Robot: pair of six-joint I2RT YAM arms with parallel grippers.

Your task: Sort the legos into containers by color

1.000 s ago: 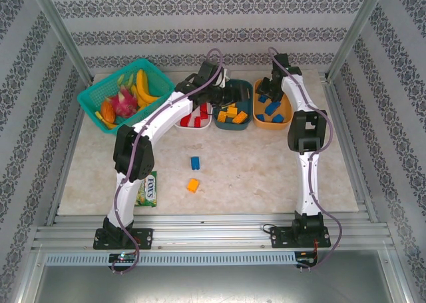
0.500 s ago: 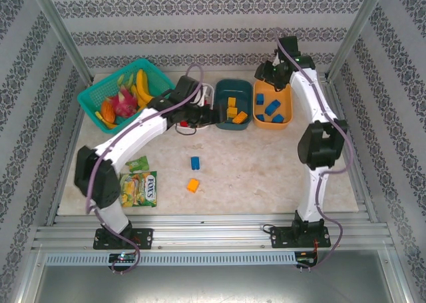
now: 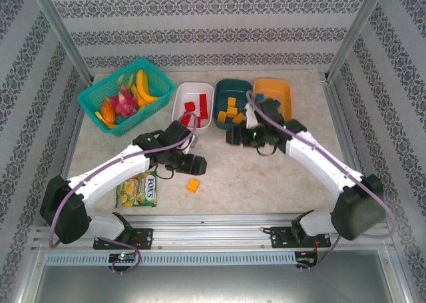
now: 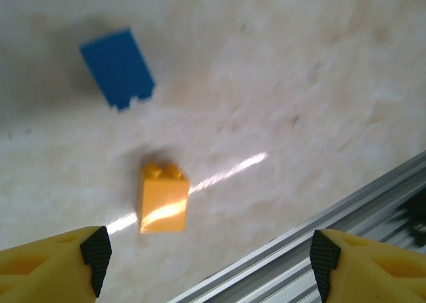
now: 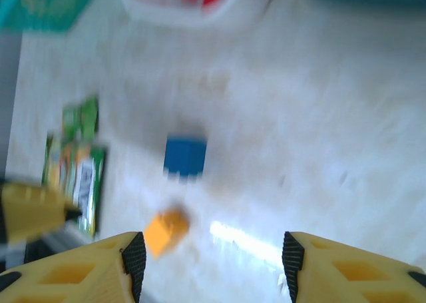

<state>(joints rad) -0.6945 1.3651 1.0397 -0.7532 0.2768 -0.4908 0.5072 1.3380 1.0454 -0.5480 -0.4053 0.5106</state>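
Your left fingers [image 4: 46, 270] hang spread wide and empty over the worktop [image 3: 266, 176]. The orange brick [image 4: 163, 198] lies loose just ahead of them, slightly left of the gap's middle, and its long axis seems to run away from the fingers, across their closing line, while the blue brick [image 4: 118, 68] lies farther off beyond it. Your right fingers [image 5: 73, 270] are parted too, grasping nothing, but they sit well farther from both bricks, just near of the dark teal tub [image 3: 243, 90], so the left arm looks better placed.
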